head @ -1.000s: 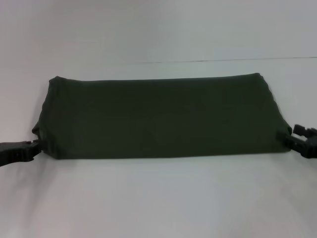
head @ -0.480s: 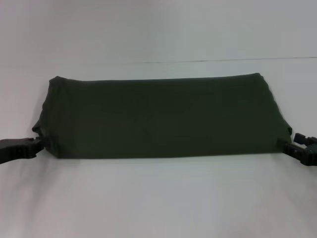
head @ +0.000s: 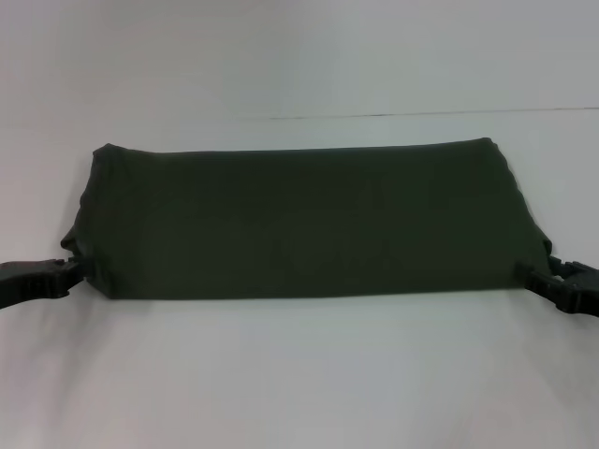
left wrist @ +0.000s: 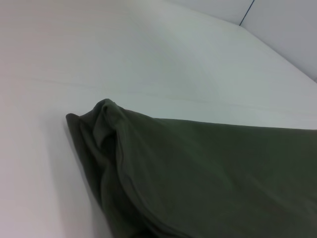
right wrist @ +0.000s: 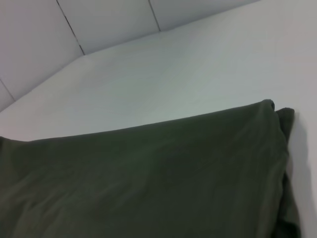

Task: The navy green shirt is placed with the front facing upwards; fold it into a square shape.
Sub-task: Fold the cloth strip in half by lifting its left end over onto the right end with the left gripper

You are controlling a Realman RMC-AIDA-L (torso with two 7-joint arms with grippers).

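Note:
The navy green shirt (head: 299,220) lies on the white table (head: 299,374) folded into a long band running left to right. Only plain green cloth shows; the print and neck label are hidden. My left gripper (head: 73,270) is at the band's near left corner, touching its edge. My right gripper (head: 526,273) is at the near right corner, against the cloth. The left wrist view shows the shirt's layered left end (left wrist: 208,178) close up. The right wrist view shows its right end (right wrist: 148,178).
The white table surface extends in front of and behind the shirt. A thin dark seam (head: 421,114) runs across the table behind the shirt, and grey panel walls (right wrist: 99,20) stand beyond the table.
My right gripper has shifted down and a little inward, from the shirt's right side to its near right corner. The left gripper and the shirt have hardly moved.

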